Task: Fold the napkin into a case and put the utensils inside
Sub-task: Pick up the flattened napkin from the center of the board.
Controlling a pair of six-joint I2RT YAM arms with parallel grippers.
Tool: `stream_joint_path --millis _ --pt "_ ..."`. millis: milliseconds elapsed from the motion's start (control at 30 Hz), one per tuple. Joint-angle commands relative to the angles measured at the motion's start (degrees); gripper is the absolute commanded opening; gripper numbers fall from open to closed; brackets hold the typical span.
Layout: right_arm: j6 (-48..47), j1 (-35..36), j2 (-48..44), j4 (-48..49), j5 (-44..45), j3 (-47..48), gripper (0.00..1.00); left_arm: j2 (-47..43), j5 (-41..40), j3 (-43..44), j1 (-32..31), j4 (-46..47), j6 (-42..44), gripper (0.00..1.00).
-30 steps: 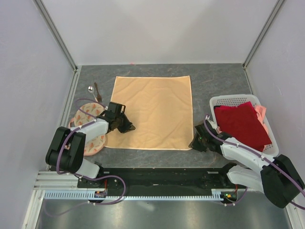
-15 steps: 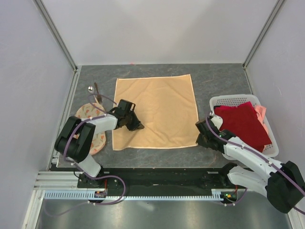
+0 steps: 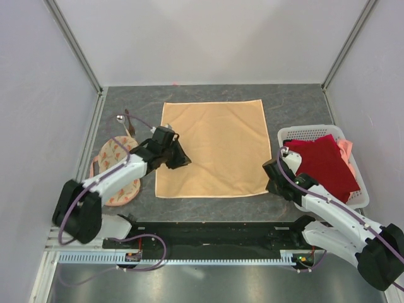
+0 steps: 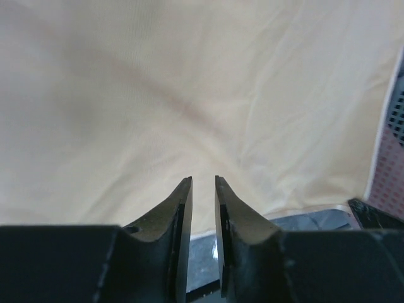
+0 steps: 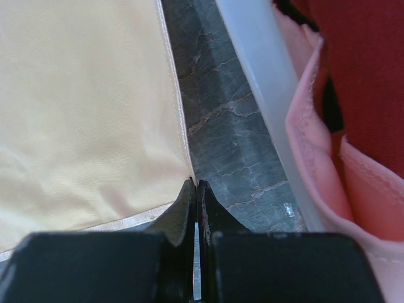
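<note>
Grey table (image 3: 290, 104), white walls (image 3: 208, 38); right hand (image 5: 195, 183) pinches napkin (image 3: 211, 148) corner; left hand (image 4: 202, 182) ajar, empty.

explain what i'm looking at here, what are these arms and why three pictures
These are two robot arms bolted at the near edge of the table, each ending in a two-finger gripper. One picture looks down from above; the other two come from wrist cameras. On the table lie a peach napkin, a spoon, a brown stick and a round printed cloth; a white basket holds a dark red cloth. The left gripper is over the napkin, jaws slightly apart, holding nothing. The right gripper is shut at the napkin's near right corner and seems to pinch it.
</note>
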Motion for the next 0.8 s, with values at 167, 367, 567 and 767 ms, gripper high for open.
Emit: stream_joint_path --millis 167,367,567,767 --pt "-1.03 -0.07 -2.23 -0.14 1.72 2.27 0.0 -19.95 -13.74 -4.19 1.48 -30.26 1.5 0.31" --pt "-2.09 0.01 -2.58 1.0 0.58 1.91 0.0 -25.4 -16.04 -10.51 2.45 -35.04 -9.91 0.4" --pt "-2.62 0.01 -3.64 1.45 -0.65 1.21 0.0 -27.7 -19.91 -12.45 3.32 -36.62 -17.3 0.68" --pt "-2.62 0.01 -4.17 1.71 -0.74 0.95 0.0 -21.81 -16.22 -13.6 5.96 -33.28 -18.54 0.63"
